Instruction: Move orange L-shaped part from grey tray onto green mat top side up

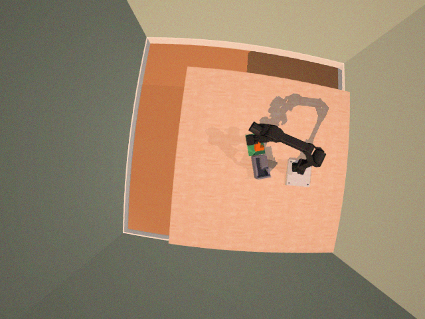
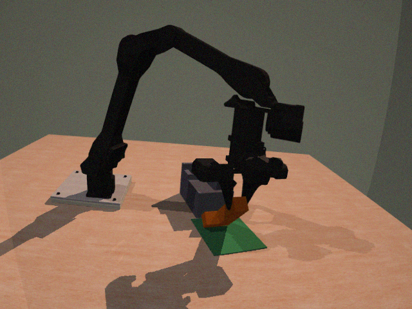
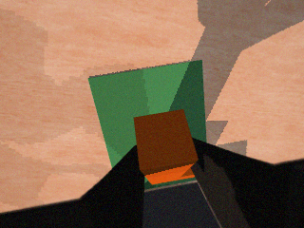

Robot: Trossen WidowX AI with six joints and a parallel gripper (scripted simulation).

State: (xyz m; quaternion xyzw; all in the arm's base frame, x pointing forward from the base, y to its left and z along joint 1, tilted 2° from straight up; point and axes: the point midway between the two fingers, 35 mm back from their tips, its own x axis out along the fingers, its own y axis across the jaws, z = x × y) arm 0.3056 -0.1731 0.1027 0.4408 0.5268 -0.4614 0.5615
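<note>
The orange part (image 1: pixel 259 147) (image 2: pixel 216 217) (image 3: pixel 165 142) is out of the grey tray and over the green mat (image 1: pixel 252 151) (image 2: pixel 239 244) (image 3: pixel 114 95). My gripper (image 2: pixel 238 205) (image 3: pixel 162 146) is shut on its raised end, one finger on each side. The part is tilted: the pinched end is high and the L-shaped end hangs low, close above the mat's tray-side part. Whether the low end touches the mat I cannot tell. The grey tray (image 1: pixel 254 168) (image 2: pixel 209 203) (image 3: pixel 171 204) stands right beside the mat, its pocket empty in the top view.
The arm's white base plate (image 1: pixel 297 180) (image 2: pixel 67 189) is on the wooden table (image 1: pixel 212 206) (image 2: pixel 83 266), on the other side of the tray from the mat in the exterior view. The tray's walls rise above the mat close to the part's low end. Arm shadows cross the mat.
</note>
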